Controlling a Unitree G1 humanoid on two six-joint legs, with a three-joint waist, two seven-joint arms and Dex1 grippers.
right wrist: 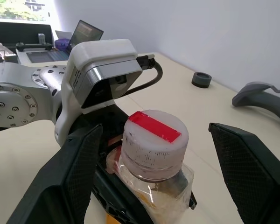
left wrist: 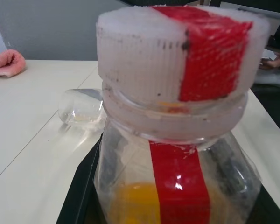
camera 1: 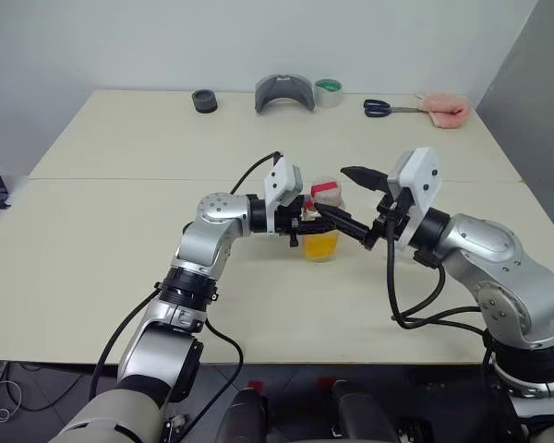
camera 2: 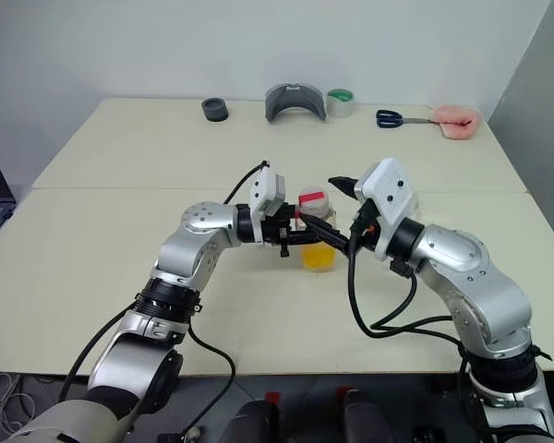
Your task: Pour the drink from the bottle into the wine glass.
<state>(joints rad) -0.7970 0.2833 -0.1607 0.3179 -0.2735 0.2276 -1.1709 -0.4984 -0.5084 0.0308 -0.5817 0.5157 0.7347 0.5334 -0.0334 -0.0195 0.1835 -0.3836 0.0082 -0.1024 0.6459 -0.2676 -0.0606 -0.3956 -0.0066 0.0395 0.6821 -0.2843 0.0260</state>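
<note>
The left gripper is clamped tight on the bottle, upright over the table. The right gripper has its fingers wide apart, one on each side of the cap, not touching it.

You see the bottle upright with its cap still on, clamped in the left gripper. Your right gripper stands wide, one finger on each side of the cap, not touching it.
</note>
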